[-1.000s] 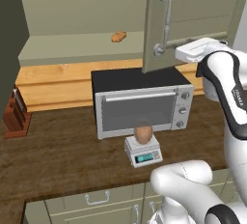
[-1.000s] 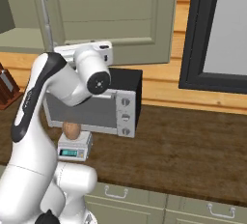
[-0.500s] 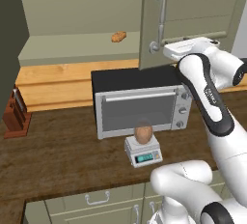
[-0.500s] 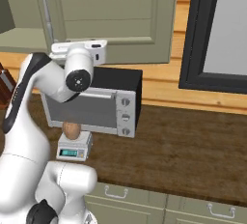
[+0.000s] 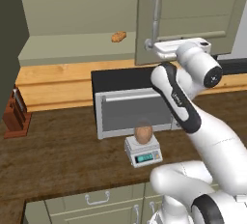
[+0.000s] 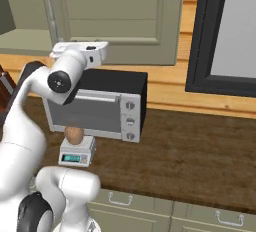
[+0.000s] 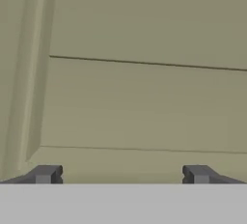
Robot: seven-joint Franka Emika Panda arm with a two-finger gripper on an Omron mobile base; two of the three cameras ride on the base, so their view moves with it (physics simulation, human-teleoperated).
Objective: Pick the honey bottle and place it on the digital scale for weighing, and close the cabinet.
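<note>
Honey bottle (image 5: 143, 133) sat on the scale (image 5: 142, 151) on the counter (image 5: 58, 155), before the toaster oven (image 5: 130, 103). The tool (image 7: 120, 175) was spread wide, empty, facing the cabinet door (image 5: 193, 10). That door looked stiff and light; pushing its flat panel near the handle (image 5: 153, 15) seemed best.

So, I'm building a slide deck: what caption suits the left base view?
Brown honey bottle sits on the small white digital scale as the open gripper presses the sage-green cabinet door.

Matt cabinet (image 5: 193, 6) (seemingly painted wood)
</note>
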